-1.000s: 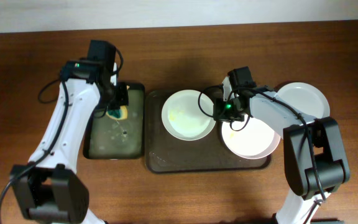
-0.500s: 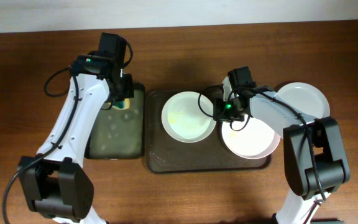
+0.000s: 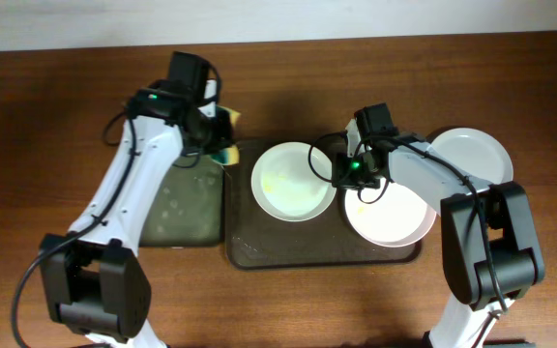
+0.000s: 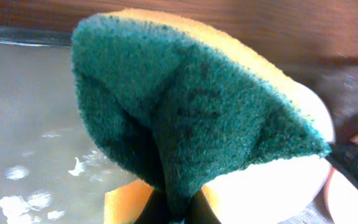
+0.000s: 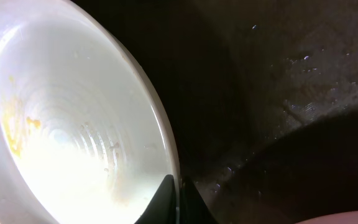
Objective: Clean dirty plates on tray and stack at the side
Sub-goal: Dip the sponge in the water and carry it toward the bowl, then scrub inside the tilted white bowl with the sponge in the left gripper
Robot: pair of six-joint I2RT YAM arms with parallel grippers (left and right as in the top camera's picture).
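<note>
Left gripper (image 3: 217, 137) clamps a green-and-yellow sponge (image 4: 191, 124) by the narrow tray's (image 3: 177, 208) far right corner; right gripper (image 3: 340, 172) pinches the left plate's (image 3: 288, 182) rim.

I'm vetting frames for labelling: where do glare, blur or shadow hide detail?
Left wrist: the sponge fills the frame, the green tray behind it is blurred. Right wrist: glare washes out the plate; the brown tray sits in deep shadow. Overhead: evenly lit and sharp.

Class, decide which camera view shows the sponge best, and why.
Left wrist: the sponge fills the frame, green scouring face over yellow. Overhead shows only a small yellow-green bit in the left gripper. Right wrist shows none, only a plate.
</note>
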